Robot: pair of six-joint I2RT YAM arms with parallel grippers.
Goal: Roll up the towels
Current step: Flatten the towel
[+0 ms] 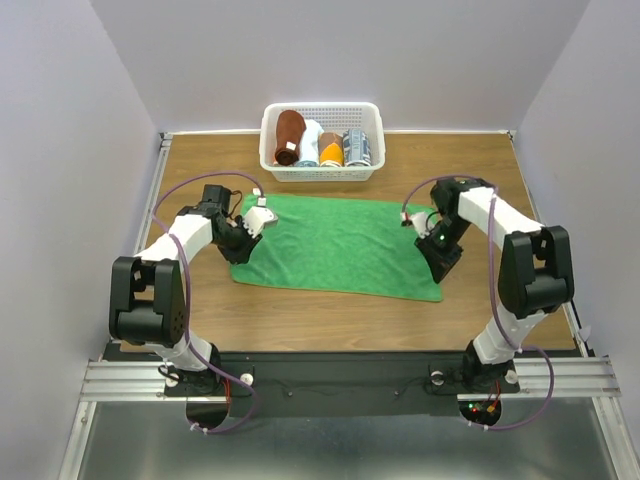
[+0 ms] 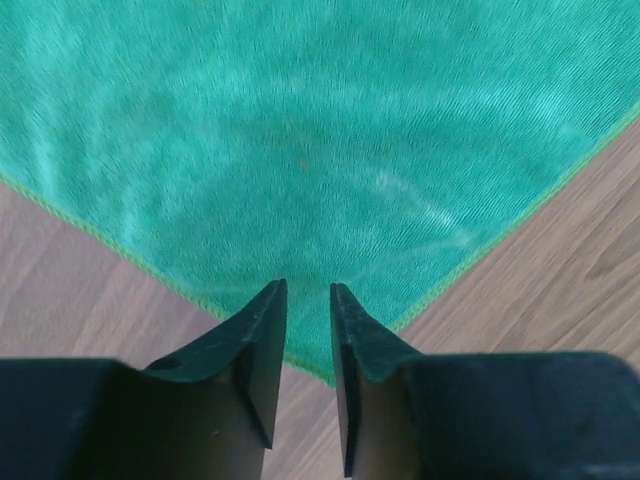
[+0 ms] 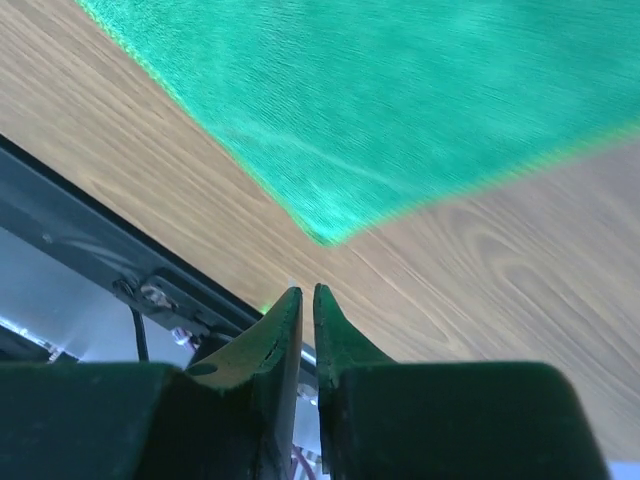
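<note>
The green towel [image 1: 335, 245] lies spread flat on the wooden table. The reddish-brown towel [image 1: 289, 137] stands rolled in the white basket [image 1: 320, 106] at the back. My left gripper [image 1: 240, 250] hangs over the green towel's left end. In the left wrist view its jaws [image 2: 308, 288] stand apart over a corner of the green towel [image 2: 320, 130], with nothing between them. My right gripper [image 1: 446, 265] hovers at the towel's right end. Its jaws [image 3: 307, 291] show only a thin slit and hold nothing, above bare wood just short of the towel's corner [image 3: 400, 100].
The basket also holds a white roll [image 1: 312, 140], an orange roll [image 1: 331, 148] and a grey-patterned roll [image 1: 357, 148]. Grey walls close the table on three sides. A black rail [image 3: 120, 260] runs along the near edge.
</note>
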